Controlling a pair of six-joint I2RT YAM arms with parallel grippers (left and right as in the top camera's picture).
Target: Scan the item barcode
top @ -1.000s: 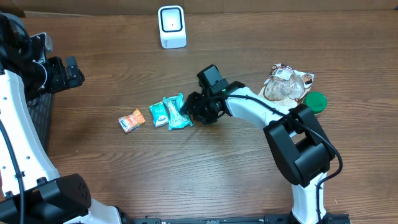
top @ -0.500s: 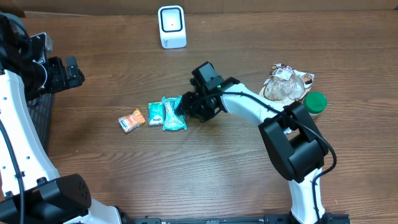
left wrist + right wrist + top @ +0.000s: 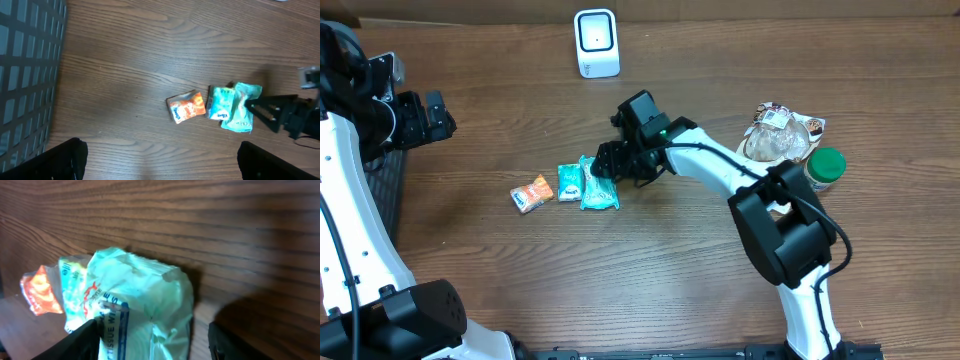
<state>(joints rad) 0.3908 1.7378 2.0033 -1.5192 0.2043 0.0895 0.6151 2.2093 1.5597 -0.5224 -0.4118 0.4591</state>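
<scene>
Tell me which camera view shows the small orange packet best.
The left wrist view: the orange packet lies whole, unobstructed and largest there. The overhead view shows the packet whole but small. The right wrist view shows only a blurred part at the left edge, beside a teal pack.

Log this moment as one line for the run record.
left end effector: open, empty | right end effector: open, straddling teal packet | scanner: apart from packet | scan: not yet done
</scene>
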